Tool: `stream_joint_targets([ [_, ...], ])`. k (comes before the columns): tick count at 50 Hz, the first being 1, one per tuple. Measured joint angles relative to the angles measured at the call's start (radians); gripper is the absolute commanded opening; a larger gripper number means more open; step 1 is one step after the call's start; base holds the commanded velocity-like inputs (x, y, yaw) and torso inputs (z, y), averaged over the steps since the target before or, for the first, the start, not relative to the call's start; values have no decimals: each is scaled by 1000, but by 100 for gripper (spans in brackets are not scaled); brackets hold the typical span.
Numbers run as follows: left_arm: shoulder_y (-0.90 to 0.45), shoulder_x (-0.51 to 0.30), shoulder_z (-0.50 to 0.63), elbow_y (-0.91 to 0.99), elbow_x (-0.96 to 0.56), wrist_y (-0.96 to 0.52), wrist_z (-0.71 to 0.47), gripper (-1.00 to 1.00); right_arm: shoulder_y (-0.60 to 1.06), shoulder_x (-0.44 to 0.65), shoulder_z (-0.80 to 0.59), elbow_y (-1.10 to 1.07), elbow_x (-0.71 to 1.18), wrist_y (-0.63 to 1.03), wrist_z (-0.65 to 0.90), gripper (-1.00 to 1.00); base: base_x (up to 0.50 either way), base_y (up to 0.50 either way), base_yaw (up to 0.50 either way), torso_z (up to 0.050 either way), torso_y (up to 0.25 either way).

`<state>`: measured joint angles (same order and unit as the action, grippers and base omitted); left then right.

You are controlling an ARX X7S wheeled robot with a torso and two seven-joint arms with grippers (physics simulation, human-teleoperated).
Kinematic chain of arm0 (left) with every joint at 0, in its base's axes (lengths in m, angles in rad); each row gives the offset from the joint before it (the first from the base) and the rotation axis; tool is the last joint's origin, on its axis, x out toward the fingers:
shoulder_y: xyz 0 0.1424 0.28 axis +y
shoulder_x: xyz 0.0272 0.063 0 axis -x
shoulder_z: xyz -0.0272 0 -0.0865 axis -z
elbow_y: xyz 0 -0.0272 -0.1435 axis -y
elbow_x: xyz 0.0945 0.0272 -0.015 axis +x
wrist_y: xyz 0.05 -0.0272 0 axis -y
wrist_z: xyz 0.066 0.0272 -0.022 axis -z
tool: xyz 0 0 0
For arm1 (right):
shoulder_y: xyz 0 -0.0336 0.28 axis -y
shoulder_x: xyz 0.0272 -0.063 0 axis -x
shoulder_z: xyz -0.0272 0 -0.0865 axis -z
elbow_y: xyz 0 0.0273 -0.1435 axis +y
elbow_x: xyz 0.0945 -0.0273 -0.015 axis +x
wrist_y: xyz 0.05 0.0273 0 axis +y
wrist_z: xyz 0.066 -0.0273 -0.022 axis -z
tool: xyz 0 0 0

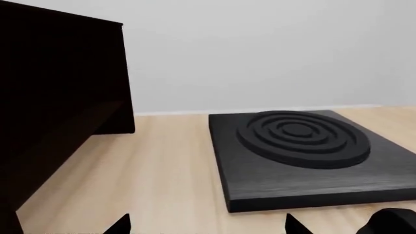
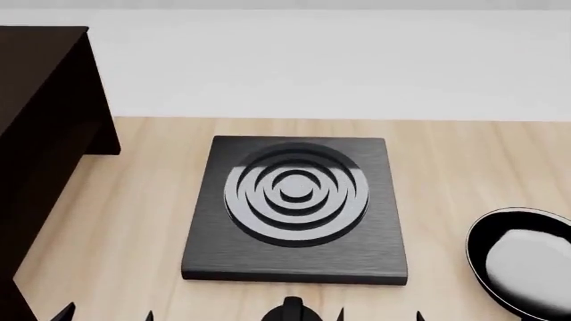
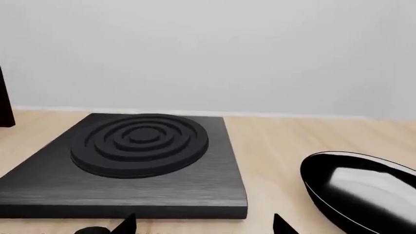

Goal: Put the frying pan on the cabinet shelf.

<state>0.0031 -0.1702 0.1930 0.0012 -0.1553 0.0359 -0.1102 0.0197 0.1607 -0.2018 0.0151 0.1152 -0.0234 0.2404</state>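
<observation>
The frying pan [image 2: 522, 264] lies on the pale wooden table at the right edge of the head view, black with a glossy pale-grey inside. Its handle is out of view. It shows again in the right wrist view as the frying pan [image 3: 361, 192], to the side of my right gripper [image 3: 204, 228], which is open with nothing between its tips. The dark cabinet [image 2: 40, 134] stands at the far left. Its panels are too dark to pick out the cabinet shelf. My left gripper [image 1: 208, 228] is open over bare table between the cabinet [image 1: 58, 102] and the hob plate.
A square black hob plate [image 2: 295, 207] with concentric rings lies mid-table, ahead of both grippers. A small rounded black object [image 2: 290, 309] sits at the near edge between the grippers. A white wall runs behind the table.
</observation>
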Motion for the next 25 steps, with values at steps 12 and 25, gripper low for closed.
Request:
stream_joint_targets([
  [12, 1, 0, 0, 2, 4, -4, -33, 100, 1, 6, -6, -4, 23, 13, -1, 100, 35, 0, 0, 0, 0],
  [25, 18, 80, -97, 31, 87, -32, 41, 100, -20, -73, 85, -49, -56, 56, -94, 100, 0, 0, 0, 0, 0],
])
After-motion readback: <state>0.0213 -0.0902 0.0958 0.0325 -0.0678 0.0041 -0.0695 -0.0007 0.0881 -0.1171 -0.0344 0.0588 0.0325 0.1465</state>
